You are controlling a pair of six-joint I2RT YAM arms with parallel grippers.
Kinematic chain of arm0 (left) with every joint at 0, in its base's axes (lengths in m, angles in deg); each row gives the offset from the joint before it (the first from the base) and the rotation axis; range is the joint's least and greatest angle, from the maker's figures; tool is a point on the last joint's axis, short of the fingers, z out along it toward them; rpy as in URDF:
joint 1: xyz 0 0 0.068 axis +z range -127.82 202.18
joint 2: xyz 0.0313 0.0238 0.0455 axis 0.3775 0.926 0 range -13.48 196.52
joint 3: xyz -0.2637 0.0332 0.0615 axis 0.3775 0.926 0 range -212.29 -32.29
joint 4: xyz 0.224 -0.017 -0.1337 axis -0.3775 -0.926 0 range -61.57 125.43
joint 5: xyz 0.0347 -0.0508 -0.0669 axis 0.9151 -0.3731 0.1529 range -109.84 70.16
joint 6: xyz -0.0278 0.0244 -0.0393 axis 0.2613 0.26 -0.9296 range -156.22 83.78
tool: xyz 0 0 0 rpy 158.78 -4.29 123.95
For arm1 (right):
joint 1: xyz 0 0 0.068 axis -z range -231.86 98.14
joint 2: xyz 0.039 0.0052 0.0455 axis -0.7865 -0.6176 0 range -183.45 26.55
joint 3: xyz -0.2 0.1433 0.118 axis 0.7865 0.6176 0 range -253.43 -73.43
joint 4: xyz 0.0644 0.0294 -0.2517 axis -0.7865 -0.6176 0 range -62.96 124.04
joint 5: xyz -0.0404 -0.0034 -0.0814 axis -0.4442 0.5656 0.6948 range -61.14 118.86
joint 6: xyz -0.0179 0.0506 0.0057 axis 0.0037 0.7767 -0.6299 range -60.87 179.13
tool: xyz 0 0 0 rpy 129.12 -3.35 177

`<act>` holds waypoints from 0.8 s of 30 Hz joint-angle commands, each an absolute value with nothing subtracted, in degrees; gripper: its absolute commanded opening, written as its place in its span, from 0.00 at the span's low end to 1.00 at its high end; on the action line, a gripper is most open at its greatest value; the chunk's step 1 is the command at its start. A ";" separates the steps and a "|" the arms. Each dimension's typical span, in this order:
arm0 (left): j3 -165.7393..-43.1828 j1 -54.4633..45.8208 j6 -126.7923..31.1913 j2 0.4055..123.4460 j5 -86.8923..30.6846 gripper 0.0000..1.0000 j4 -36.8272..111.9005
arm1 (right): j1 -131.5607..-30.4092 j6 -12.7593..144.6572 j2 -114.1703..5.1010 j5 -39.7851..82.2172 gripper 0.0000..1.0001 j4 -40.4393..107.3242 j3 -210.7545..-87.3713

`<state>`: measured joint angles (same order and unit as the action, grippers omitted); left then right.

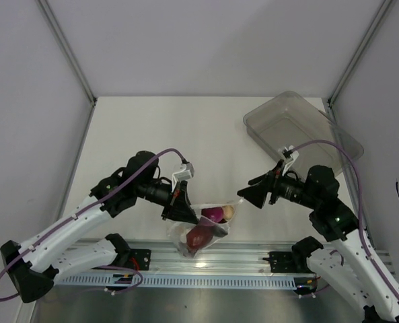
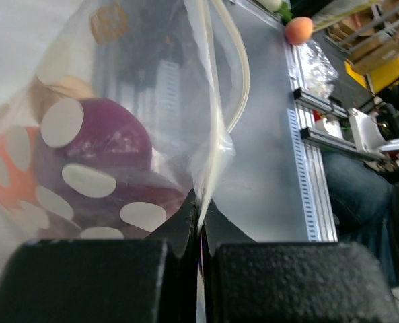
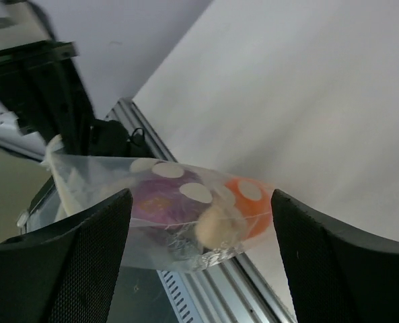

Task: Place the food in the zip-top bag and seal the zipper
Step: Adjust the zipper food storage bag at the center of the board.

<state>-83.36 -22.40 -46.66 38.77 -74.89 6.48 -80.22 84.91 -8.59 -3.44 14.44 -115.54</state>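
Observation:
The zip-top bag [image 1: 202,230] is clear with white dots and hangs over the table's front edge. Inside it show a purple onion-like ball [image 1: 214,214], a tan piece [image 1: 229,212] and a dark red piece [image 1: 197,237]. My left gripper [image 1: 180,209] is shut on the bag's edge; in the left wrist view [image 2: 200,219] the plastic runs up from between the closed jaws, with the zipper strip [image 2: 241,81] curving above. My right gripper [image 1: 247,195] is open just right of the bag. In the right wrist view the bag [image 3: 165,222], with the purple ball [image 3: 160,200] and the orange ball [image 3: 249,202], lies between the spread fingers [image 3: 85,262].
A rigid clear bin [image 1: 300,128] stands at the back right of the table. The aluminium rail [image 1: 253,259] with both arm bases runs along the near edge under the bag. White walls close the table's left, back and right.

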 commanded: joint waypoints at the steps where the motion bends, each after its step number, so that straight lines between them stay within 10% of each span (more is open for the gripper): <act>1: -86.70 -21.42 -43.95 39.34 -84.79 0.00 8.09 | -79.90 82.52 -4.66 -11.48 0.85 23.31 -115.27; 24: -88.80 -20.54 -53.97 34.95 -99.29 0.00 19.07 | -79.37 77.94 -1.84 -20.79 0.72 21.55 -118.43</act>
<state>-86.03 -21.13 -50.81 35.82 -94.54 12.54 -79.58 78.82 -1.84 -16.83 20.39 -116.39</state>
